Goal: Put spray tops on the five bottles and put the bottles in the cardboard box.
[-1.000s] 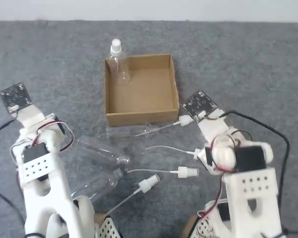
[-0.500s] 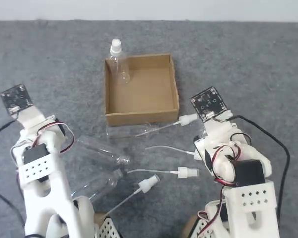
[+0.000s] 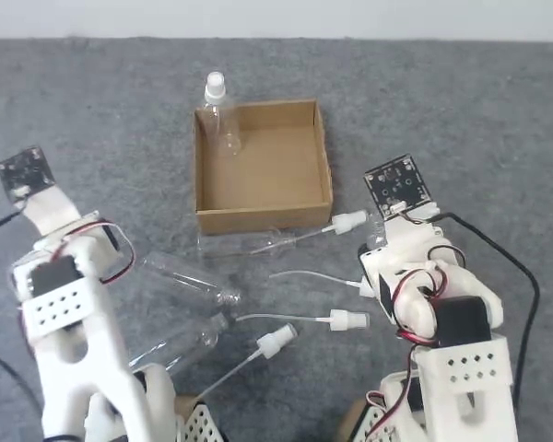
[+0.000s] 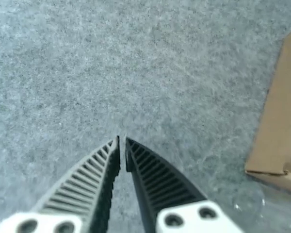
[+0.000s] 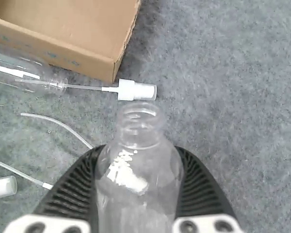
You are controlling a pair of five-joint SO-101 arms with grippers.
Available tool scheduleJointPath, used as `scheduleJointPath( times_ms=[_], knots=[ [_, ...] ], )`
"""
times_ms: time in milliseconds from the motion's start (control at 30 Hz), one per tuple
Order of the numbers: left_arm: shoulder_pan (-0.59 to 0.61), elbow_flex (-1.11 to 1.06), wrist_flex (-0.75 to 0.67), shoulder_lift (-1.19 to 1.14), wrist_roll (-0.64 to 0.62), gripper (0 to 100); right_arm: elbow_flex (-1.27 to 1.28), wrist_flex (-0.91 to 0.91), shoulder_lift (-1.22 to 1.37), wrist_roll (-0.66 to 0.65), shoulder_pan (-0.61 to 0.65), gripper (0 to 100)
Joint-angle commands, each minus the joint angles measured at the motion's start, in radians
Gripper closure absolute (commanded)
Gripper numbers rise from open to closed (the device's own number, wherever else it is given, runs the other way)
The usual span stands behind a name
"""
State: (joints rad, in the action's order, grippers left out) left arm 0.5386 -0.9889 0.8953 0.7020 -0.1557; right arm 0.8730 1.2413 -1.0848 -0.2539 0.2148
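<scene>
The grey desk (image 3: pixel 461 110) holds a brown cardboard box (image 3: pixel 263 166), open on top. A clear standing bottle (image 3: pixel 219 115) with a white spray top is in its far left corner. The right gripper (image 5: pixel 138 148) hugs a clear open bottle (image 5: pixel 136 179) just right of the box. The left gripper (image 4: pixel 122 143), closed to a thin crack and holding nothing, is over the desk left of the box. Lying bottles (image 3: pixel 189 281) and loose spray tops (image 3: pixel 350 319) are near the box.

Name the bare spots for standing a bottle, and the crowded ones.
Bare: the mat on either side of the cardboard box. Crowded: in front of the box, where lying bottles sit among loose spray tops.
</scene>
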Motion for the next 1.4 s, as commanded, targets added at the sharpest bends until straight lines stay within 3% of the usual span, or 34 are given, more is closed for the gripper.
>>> scheduleJointPath(
  times_ms=[0, 500, 700, 900, 1367],
  knots=[
    [-0.003, 0.163, 0.147, 0.046, 0.009, 99, 0.003, -0.027, -0.033, 0.014, 0.004, 97.8],
    [-0.005, 0.394, 0.419, 0.052, 0.044, 99, 0.178, -0.199, -0.035, 0.015, -0.122, 97.8],
    [-0.015, 0.403, 0.474, 0.265, 0.080, 99, 0.229, -0.248, -0.035, 0.015, -0.133, 97.8],
    [-0.239, 0.300, 0.516, 0.459, 0.163, 99, 0.232, -0.245, -0.035, 0.064, -0.133, 97.8],
    [-0.666, 0.208, 0.568, 0.466, 0.315, 99, 0.233, -0.248, -0.035, 0.121, -0.242, 97.8]
  ],
)
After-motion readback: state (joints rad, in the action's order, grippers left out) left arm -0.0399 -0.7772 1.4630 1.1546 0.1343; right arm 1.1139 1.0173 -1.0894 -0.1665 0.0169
